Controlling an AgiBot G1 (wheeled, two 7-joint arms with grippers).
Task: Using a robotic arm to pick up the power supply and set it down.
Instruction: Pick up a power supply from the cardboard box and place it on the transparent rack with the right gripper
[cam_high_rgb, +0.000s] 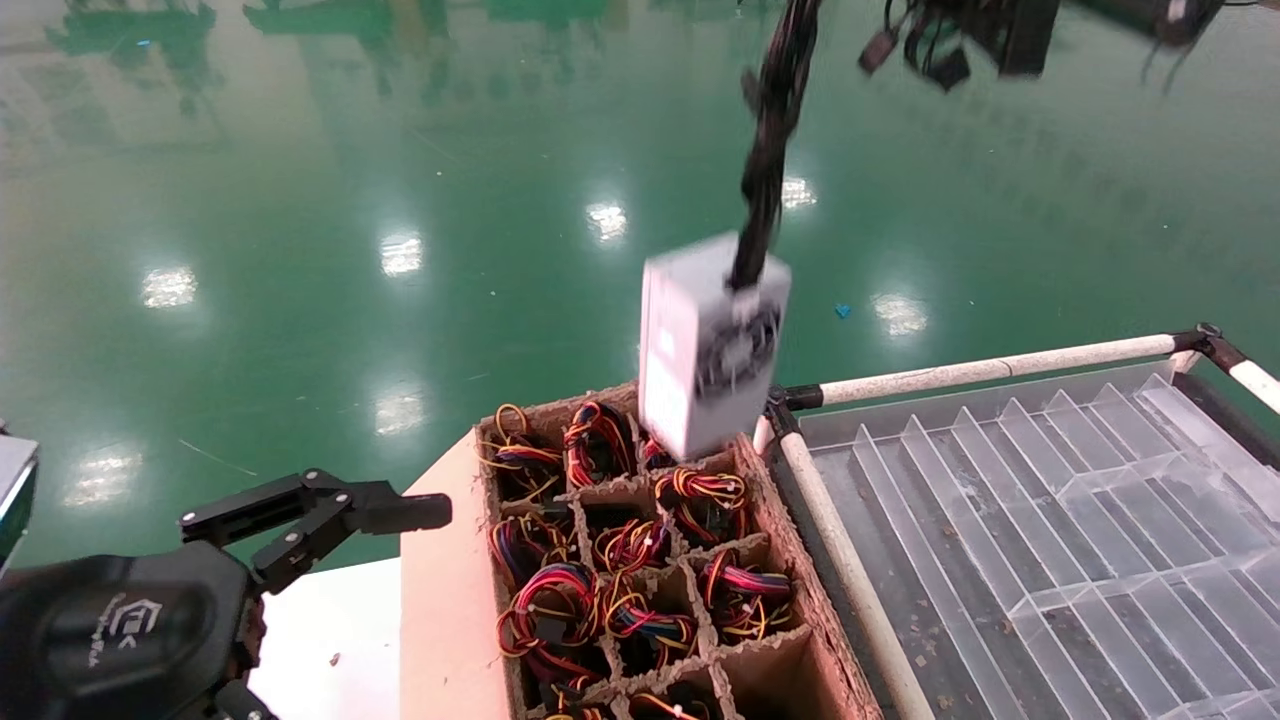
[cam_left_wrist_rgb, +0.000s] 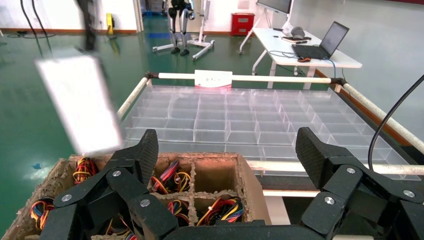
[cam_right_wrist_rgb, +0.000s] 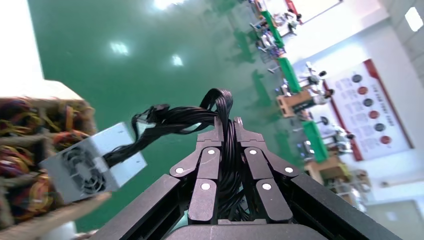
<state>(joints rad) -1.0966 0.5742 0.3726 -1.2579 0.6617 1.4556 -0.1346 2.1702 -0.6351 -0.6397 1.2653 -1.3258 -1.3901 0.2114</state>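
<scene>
The power supply (cam_high_rgb: 710, 345), a small grey metal box with a round fan grille, hangs tilted in the air over the far end of the cardboard crate (cam_high_rgb: 790, 560). Its black cable bundle (cam_high_rgb: 770, 130) runs up out of the head view. The robotic arm's black linkage-finger right gripper (cam_right_wrist_rgb: 227, 122) is out of the head view, shut on that cable bundle (cam_right_wrist_rgb: 175, 122) with the power supply (cam_right_wrist_rgb: 82, 170) dangling below. The power supply (cam_left_wrist_rgb: 80, 102) also shows in the left wrist view. My left gripper (cam_high_rgb: 340, 530) is parked low at the near left, open and holding nothing (cam_left_wrist_rgb: 227, 150).
The crate's compartments hold red-yellow-black wire bundles (cam_high_rgb: 560, 600). Right of it lies a clear plastic divider tray (cam_high_rgb: 1050, 500) framed by white pipes (cam_high_rgb: 980, 370). A white table surface (cam_high_rgb: 340, 620) lies at the near left. Green floor lies beyond.
</scene>
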